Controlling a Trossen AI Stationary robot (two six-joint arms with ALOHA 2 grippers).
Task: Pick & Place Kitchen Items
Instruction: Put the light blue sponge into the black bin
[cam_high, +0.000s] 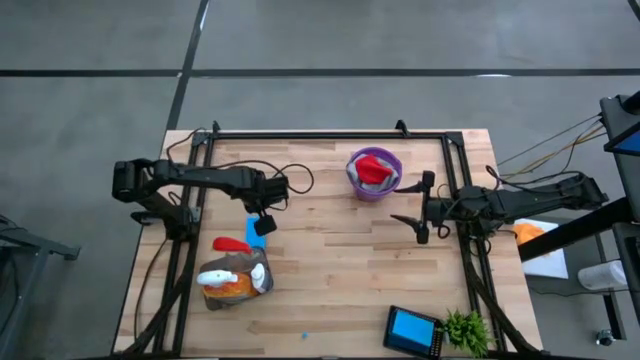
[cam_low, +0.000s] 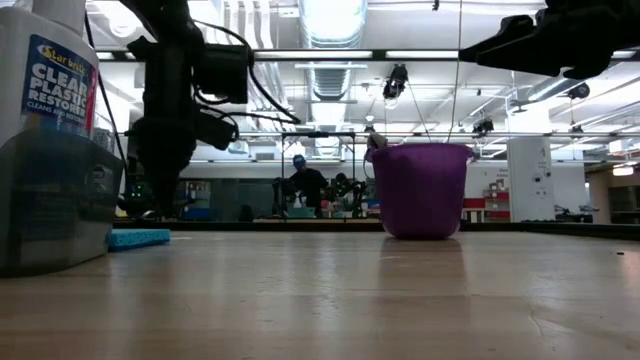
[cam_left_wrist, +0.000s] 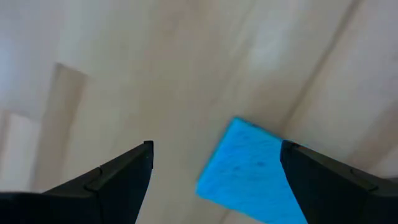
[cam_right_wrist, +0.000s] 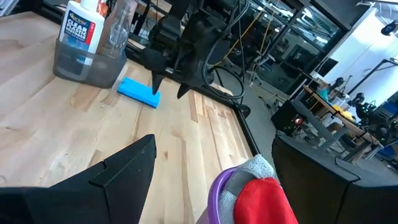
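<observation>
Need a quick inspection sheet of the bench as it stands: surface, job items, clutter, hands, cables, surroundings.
Surface: wooden table, framed by black rails.
Job's things: blue sponge flat on the wood; red cloth and grey cloth in the purple bucket; grey bin holds the spray bottles and the white bottle.
Clutter: small green plant and a blue-screened tablet at the table's near edge.
Hands: left hand open, just above the sponge; right hand open, beside the bucket, empty.
Cables: black loops along the left arm; more off the right table edge.
Surroundings: a person in the workshop behind.
</observation>
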